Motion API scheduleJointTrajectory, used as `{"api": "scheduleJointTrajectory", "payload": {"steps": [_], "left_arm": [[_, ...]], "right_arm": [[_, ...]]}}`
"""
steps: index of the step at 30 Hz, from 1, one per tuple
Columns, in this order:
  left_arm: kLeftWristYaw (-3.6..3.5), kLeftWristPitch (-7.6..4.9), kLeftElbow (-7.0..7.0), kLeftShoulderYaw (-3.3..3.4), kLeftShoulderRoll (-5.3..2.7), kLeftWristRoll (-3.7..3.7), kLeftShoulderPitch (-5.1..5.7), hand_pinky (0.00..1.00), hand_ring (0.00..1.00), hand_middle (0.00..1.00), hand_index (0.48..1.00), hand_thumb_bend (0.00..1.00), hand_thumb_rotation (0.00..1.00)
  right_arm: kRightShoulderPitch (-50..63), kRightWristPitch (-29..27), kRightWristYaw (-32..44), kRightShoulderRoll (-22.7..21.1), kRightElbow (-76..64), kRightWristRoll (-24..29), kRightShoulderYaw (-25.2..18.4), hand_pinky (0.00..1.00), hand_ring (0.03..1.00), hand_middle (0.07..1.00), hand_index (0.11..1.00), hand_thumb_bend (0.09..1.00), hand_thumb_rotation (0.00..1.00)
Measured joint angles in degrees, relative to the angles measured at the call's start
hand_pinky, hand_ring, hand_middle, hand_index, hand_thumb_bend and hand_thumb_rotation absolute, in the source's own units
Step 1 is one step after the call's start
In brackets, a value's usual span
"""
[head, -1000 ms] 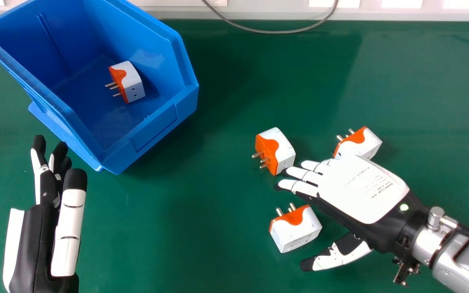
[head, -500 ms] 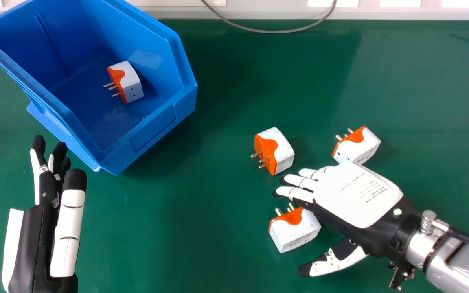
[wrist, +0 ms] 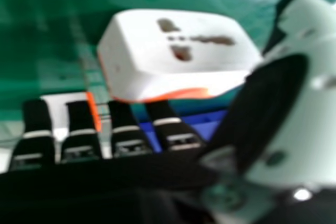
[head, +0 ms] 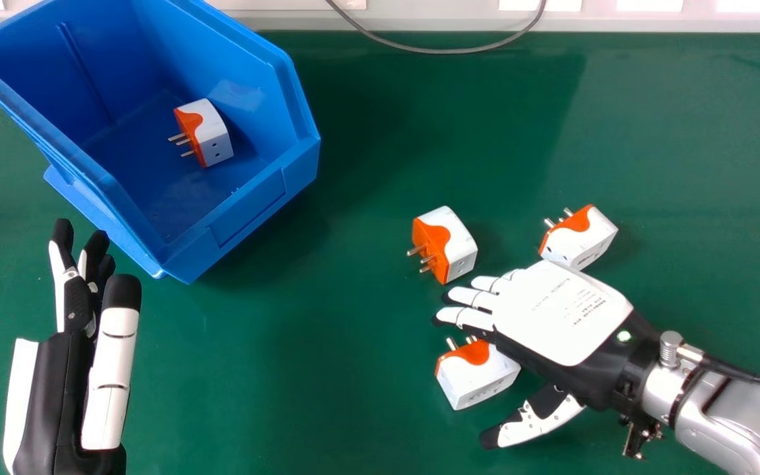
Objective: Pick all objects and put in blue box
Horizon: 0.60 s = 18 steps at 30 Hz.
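okay, your right hand [head: 555,313] has lowered toward the table, fingers open, bracketing the plug adapter [head: 479,379] lowest to the box's right; grasp looks near.

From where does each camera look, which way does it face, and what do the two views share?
Head view: on the robot's head, facing forward and down at the table, blue box and plugs; left hand and right hand show.
Right hand view: at the right hand, facing past its fingertips and thumb towards the near plug.
Shared: right hand, table, near plug.
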Motion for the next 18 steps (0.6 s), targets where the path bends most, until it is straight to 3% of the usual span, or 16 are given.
{"api": "scheduleJointTrajectory", "payload": {"steps": [13,18], "left_arm": [[-0.02,0.42,-1.32,-0.1,-0.02,-0.01,1.3,1.0,1.0,1.0,1.0,0.67,0.95],[-0.04,0.61,-1.49,-0.09,-0.02,-0.02,1.57,1.0,1.0,1.0,1.0,0.67,0.95]], "right_arm": [[-2.09,-0.69,-0.06,-0.03,1.98,-1.48,1.74,0.73,0.845,0.872,0.835,0.527,0.59],[-2.31,-0.79,-0.06,-0.04,2.26,-2.17,1.75,0.72,0.819,0.844,0.812,0.472,0.52]]}}
